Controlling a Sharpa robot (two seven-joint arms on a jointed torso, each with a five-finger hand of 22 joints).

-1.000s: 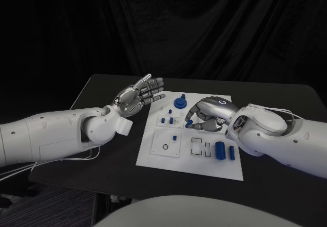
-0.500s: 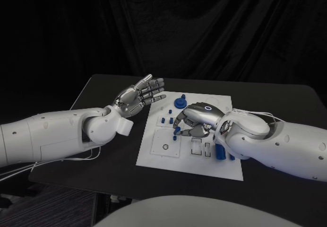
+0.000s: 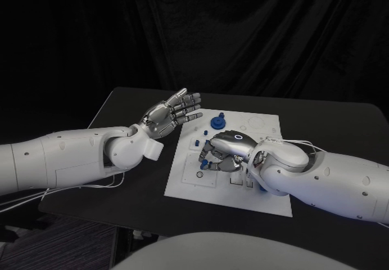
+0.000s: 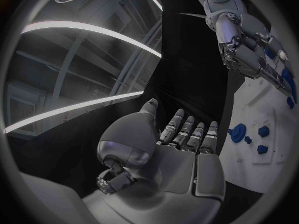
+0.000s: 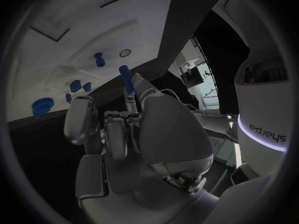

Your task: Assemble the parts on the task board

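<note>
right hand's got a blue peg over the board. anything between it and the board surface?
Nothing visible. The right hand holds the blue peg above a bare stretch of the task board. The small hole beyond its tip looks open; the other blue parts lie off to one side.

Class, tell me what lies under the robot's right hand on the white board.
The right hand holds a blue peg above the task board. Whatever board area lies directly beneath it is covered.
</note>
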